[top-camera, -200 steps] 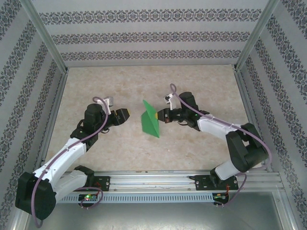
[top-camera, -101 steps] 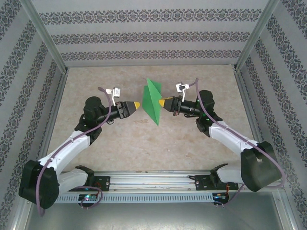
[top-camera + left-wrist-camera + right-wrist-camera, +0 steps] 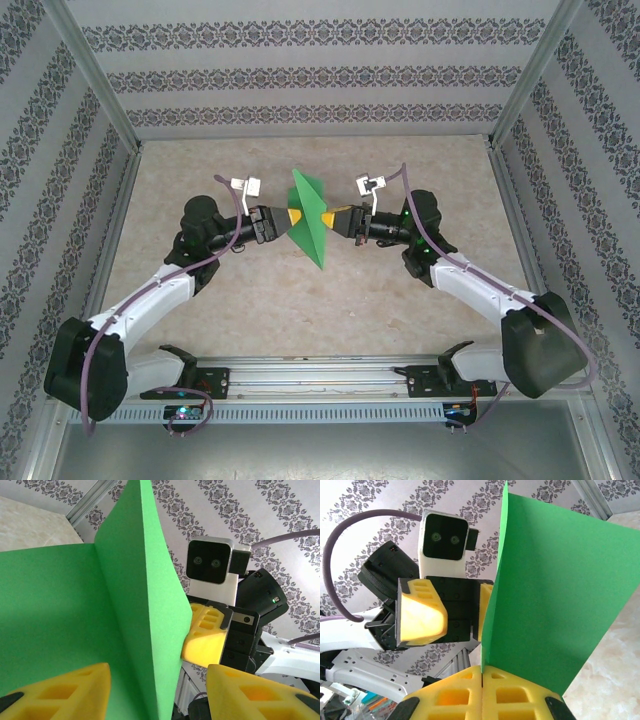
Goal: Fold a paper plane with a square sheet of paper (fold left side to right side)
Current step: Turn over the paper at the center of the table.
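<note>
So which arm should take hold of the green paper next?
Left. The left end effector is open astride the green paper; the right end effector is shut on it, holding it up.

sheet (image 3: 308, 232) between left tool (image 3: 291, 217), right tool (image 3: 328, 218)
</note>
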`<state>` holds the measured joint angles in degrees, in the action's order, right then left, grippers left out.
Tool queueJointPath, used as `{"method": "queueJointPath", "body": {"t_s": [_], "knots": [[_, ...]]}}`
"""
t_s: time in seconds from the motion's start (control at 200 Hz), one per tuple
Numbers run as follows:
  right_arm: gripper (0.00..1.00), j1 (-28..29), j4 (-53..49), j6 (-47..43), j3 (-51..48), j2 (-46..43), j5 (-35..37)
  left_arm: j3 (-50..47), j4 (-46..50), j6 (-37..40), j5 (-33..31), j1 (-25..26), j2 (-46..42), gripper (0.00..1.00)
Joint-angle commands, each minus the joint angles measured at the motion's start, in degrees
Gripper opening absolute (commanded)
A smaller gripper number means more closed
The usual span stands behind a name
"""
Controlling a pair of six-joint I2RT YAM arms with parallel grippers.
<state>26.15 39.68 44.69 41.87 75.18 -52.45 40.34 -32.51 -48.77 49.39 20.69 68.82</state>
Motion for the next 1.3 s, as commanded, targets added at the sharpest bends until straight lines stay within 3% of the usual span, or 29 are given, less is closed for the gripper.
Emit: {"method": "queueJointPath", "body": {"t_s": [0.0,0.2,0.3,0.5,0.744,0.914,1.159,1.294], "knots": [[0.0,1.07,2.77,0.49,2.24,0.82,-2.12,2.22,-3.44,-0.12,1.44,1.04,0.79,0.53],[0.0,2.05,2.73,1.08,3.35,2.03,-2.97,2.84,-3.21,0.13,1.6,1.62,1.85,0.52],[0.0,2.24,2.77,1.19,3.57,2.34,-2.82,2.99,-3.38,0.2,1.84,1.8,1.99,0.45],[0.0,2.25,2.77,1.45,3.53,2.58,-2.49,2.91,-2.9,0.54,1.07,1.73,1.76,0.21],[0.06,1.71,2.51,1.95,3.35,1.92,-1.44,2.62,-2.37,1.14,-0.16,1.78,0.69,0.07],[0.24,0.84,0.21,1.23,2.77,-0.52,-0.14,2.41,-3.22,0.75,-0.51,1.78,0.12,0.05],[0.67,-1.78,-11.48,-2.95,-0.97,-6.24,6.78,2.4,-3.55,0.65,-0.85,1.82,-0.06,0.05],[0.77,-1.86,-13.24,-2.18,-2.35,-6.12,5.46,2.47,-3.56,0.66,-0.95,1.89,0.0,0.05]]}}
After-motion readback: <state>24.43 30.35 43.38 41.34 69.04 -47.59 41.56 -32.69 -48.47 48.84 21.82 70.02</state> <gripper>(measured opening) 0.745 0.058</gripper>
